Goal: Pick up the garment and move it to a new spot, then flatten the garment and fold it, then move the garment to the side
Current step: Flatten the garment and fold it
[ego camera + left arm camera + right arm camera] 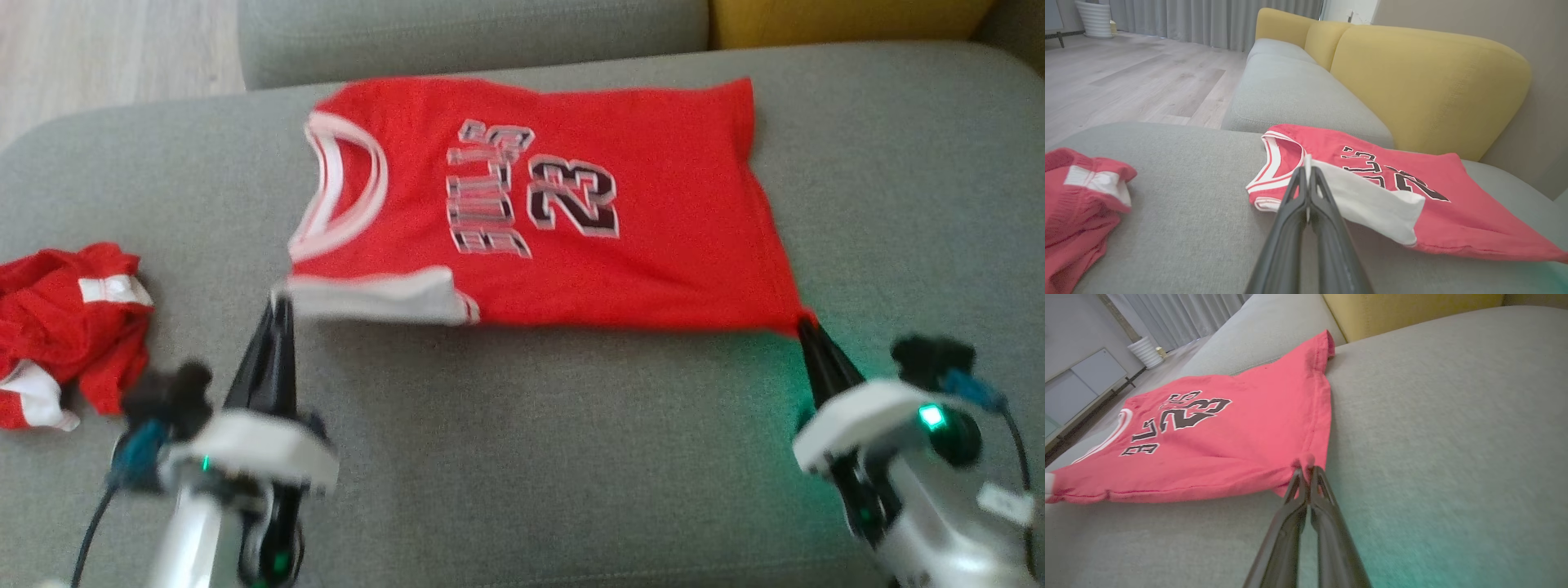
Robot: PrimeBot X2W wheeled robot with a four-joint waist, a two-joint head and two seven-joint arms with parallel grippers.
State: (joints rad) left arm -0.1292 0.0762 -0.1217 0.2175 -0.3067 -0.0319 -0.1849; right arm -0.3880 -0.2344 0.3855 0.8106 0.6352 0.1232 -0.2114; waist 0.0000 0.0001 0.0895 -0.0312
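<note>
A grey sofa seat (522, 457) carries a red jersey (653, 245) numbered 23, spread mostly flat. Well apart, towards the seat's left end, lies a crumpled red-and-white garment (65, 327).

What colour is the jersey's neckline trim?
The neckline trim is white with a red stripe; left wrist view shows it best.

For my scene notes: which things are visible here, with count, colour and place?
jersey: one, red with number 23, spread on the grey seat
shorts: one, red with white trim, crumpled at seat's left
seat: one, grey, under both garments
back cushions: at least two, yellow, behind the seat
floor: one, pale wood, beyond the seat
curtains: one set, grey, past the floor
left claw: one, dark, shut on jersey's white trim
right claw: one, dark, shut on jersey's hem corner
</note>
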